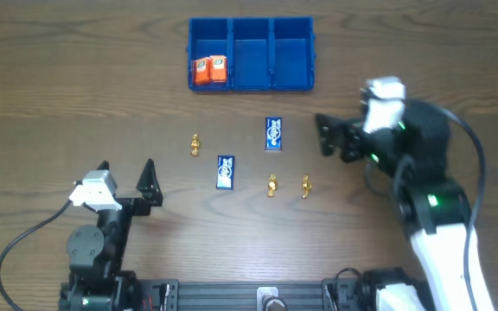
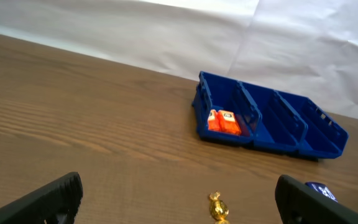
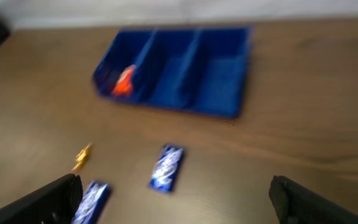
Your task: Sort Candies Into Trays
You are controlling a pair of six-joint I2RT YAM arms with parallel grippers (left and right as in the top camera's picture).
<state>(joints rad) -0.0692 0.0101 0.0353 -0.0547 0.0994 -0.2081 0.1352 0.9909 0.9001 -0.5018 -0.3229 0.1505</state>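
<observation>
Tray (image 1: 251, 60) sits toward the far edge of the table (image 1: 59, 86), with two orange candies (image 1: 209, 71) in its left compartment. Loose mid-table: two blue candies (image 1: 273, 134), three gold candies (image 1: 272, 185). Left gripper (image 1: 126, 175) open, empty, toward the near-left corner. Right gripper (image 1: 326, 136) open, empty, just right of the blue candies.

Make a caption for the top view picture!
Two orange candies sit in the blue tray; two blue candies and three gold candies lie loose on the table.
</observation>
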